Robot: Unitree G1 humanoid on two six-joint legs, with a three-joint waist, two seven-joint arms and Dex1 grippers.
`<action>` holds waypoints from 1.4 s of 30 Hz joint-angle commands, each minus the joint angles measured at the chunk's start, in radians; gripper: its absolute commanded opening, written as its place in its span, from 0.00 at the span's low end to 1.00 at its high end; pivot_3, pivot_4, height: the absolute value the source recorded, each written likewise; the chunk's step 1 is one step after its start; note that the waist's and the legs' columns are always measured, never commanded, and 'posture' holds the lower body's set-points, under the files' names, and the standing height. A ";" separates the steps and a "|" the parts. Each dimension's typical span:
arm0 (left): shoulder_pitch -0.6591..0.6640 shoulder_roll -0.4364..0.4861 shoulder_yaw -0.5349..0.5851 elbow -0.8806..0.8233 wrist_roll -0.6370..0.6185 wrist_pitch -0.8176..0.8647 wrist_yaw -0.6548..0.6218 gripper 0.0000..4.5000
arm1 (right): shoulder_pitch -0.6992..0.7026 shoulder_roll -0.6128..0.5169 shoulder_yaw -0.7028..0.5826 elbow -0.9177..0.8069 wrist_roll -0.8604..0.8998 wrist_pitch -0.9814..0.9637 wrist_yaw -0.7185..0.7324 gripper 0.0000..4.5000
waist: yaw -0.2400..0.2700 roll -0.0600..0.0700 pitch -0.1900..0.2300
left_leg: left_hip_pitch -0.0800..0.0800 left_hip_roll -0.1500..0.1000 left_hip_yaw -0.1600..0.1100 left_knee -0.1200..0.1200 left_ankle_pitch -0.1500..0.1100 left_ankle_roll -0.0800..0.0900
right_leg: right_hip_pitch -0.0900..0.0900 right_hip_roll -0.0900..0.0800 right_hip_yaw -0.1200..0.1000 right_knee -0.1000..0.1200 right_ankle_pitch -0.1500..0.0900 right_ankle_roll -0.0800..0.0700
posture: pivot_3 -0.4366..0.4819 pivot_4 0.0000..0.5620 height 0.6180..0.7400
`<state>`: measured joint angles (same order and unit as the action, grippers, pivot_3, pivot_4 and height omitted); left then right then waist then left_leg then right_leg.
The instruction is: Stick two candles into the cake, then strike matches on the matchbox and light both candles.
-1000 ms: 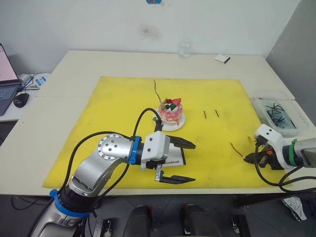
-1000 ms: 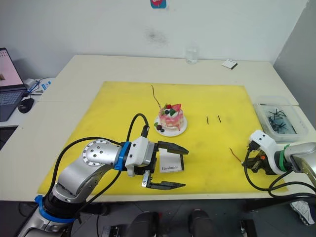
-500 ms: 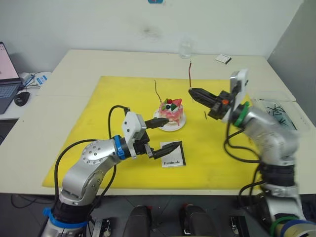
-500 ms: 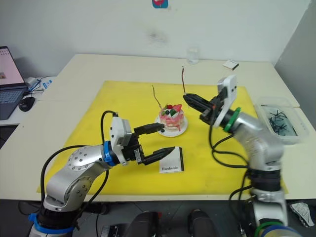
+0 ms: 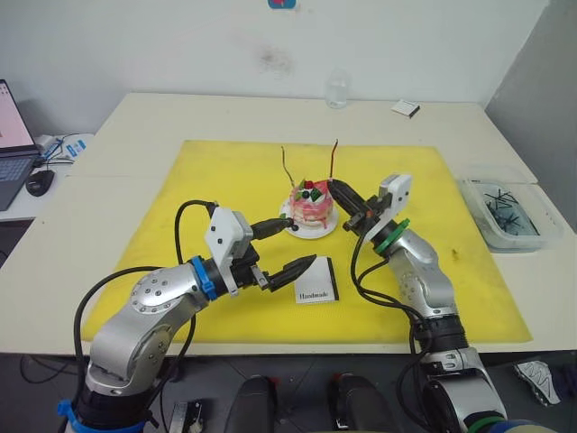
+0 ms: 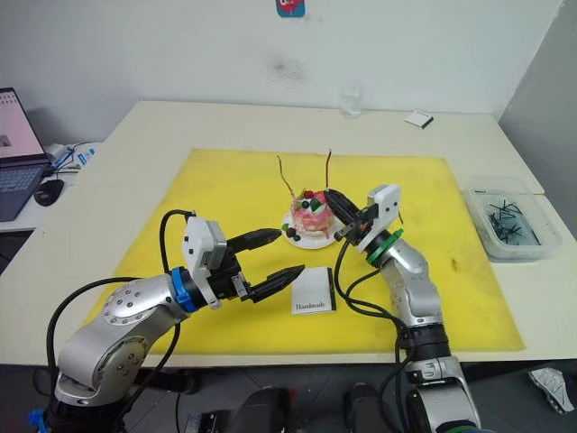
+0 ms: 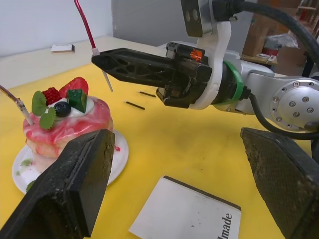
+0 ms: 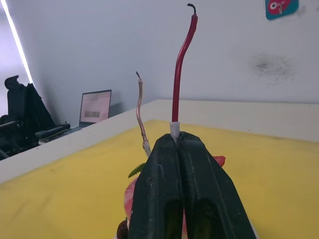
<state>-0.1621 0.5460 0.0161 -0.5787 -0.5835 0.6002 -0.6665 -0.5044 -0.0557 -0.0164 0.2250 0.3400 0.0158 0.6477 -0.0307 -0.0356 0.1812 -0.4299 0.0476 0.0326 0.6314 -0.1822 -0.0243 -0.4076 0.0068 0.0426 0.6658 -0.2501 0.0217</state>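
Red candle (image 7: 84, 25) clamped upright in the right gripper (image 5: 347, 196) hangs just over the cake (image 5: 312, 204), so lower it straight into the cream beside the planted tan candle (image 5: 287, 168), left gripper (image 5: 287, 247) spread wide nearby.

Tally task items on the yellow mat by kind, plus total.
Candles: 2, the red candle in the right gripper and the tan candle in the cake
Cake: 1, the cake
Matchbox: 1, the matchbox
Matches: 2, the matches
Total: 6
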 commanded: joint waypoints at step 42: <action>-0.028 0.068 0.041 -0.035 -0.066 0.020 -0.024 1.00 | -0.027 0.053 0.003 0.131 -0.007 -0.135 -0.056 0.01 | -0.001 0.000 0.000 | 0.000 0.001 0.000 -0.001 0.000 0.000 | 0.000 -0.001 0.000 -0.001 0.000 -0.001 | 0.48 0.27 1.00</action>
<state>-0.1884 0.6066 0.0340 -0.5843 -0.6297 0.6262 -0.6859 -0.5324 -0.0053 -0.0162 0.3957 0.3334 -0.1108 0.5900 -0.0315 -0.0354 0.1813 -0.4300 0.0483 0.0328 0.6303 -0.1823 -0.0244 -0.4081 0.0061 0.0431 0.6651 -0.2505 0.0210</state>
